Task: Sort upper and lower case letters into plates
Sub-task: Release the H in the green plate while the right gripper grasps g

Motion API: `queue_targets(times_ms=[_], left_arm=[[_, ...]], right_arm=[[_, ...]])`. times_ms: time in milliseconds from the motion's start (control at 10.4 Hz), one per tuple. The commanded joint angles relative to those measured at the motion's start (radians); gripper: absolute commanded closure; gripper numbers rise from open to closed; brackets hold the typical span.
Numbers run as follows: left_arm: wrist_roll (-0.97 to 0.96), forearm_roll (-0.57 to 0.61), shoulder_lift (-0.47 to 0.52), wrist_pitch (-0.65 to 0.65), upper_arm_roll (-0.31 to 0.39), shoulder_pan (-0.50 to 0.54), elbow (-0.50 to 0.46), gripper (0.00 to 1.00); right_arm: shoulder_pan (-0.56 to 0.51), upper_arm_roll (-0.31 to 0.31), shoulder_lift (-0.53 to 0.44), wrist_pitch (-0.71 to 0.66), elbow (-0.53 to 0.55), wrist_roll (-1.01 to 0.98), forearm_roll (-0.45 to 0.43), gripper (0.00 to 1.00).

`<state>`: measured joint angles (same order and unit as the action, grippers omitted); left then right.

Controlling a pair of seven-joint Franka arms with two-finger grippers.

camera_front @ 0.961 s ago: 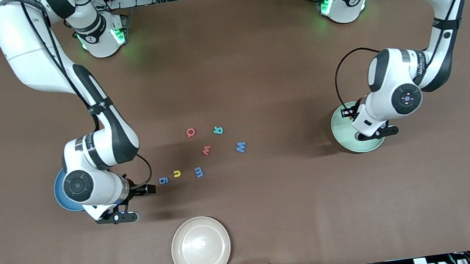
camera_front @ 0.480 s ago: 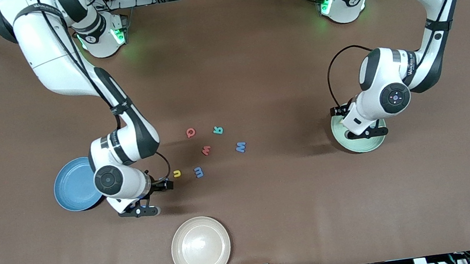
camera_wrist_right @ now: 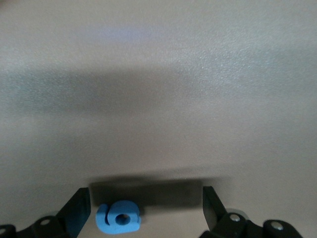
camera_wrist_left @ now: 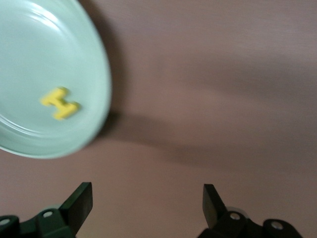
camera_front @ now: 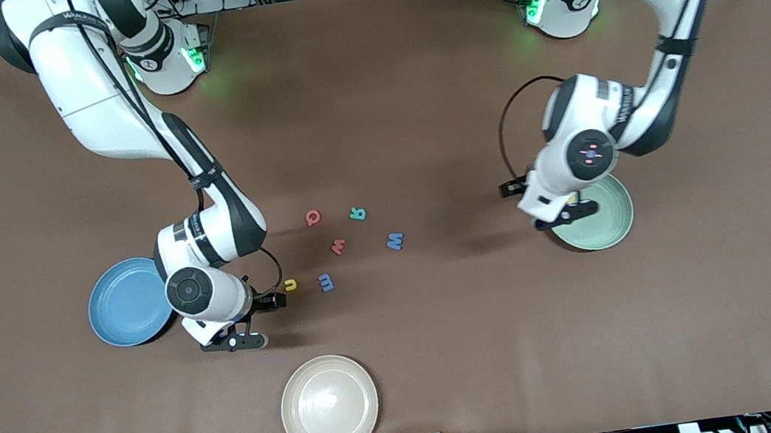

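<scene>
My right gripper (camera_front: 232, 342) is open and hangs low over the table between the blue plate (camera_front: 116, 306) and the letters. A blue g (camera_wrist_right: 119, 217) lies on the table between its fingers (camera_wrist_right: 78, 210), close to one of them. It is hidden in the front view. My left gripper (camera_front: 565, 215) is open and empty over the rim of the mint green plate (camera_front: 606, 221). A yellow H (camera_wrist_left: 59, 103) lies in that plate (camera_wrist_left: 29, 54). Loose on the table are a yellow u (camera_front: 290, 284), blue m (camera_front: 325, 282), red w (camera_front: 339, 246), blue W (camera_front: 395, 240), red Q (camera_front: 313, 217) and teal R (camera_front: 357, 213).
A cream-beige plate (camera_front: 329, 406) stands near the table's front edge, nearer to the front camera than the letters. The blue plate holds nothing that I can see.
My right arm has swung from over the blue plate toward the letters and now covers the blue g. My left arm has moved from over the mint plate's middle to its rim, toward the letters.
</scene>
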<state>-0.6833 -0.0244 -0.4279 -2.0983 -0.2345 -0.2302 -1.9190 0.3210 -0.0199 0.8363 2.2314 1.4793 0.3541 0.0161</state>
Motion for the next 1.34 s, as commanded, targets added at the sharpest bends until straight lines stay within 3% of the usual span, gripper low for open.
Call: queue_targets(times_ms=[0,192,576,768,1057,1249], left_arm=[[-0.225,-0.035,-0.092,0.003,0.004,-0.079,0.125,0.02],[-0.458,-0.028,-0.193,0.003,0.006,-0.17,0.251,0.02],[-0.819,-0.034,-0.287,-0.022,0.008,-0.242,0.359,0.02],[-1.058,-0.034,-0.331,-0.135,0.012,-0.277,0.389,0.04],[-1.252,-0.025,-0.396,-0.199,0.021,-0.331,0.465,0.05],[-1.415,-0.029,-0.42,-0.319,0.09,-0.386,0.468,0.07]], right_arm=[[0.007,0.001,-0.009,0.016,0.019,0.014,-0.018,0.0],[0.013,0.001,-0.012,0.014,0.022,0.02,-0.015,0.0],[0.016,0.003,-0.019,0.007,0.029,0.023,-0.007,0.0],[0.021,0.003,-0.022,0.001,0.03,0.025,-0.005,0.0],[0.023,0.005,-0.029,-0.001,0.042,0.025,-0.007,0.0],[0.023,0.005,-0.032,-0.004,0.048,0.025,-0.007,0.0]])
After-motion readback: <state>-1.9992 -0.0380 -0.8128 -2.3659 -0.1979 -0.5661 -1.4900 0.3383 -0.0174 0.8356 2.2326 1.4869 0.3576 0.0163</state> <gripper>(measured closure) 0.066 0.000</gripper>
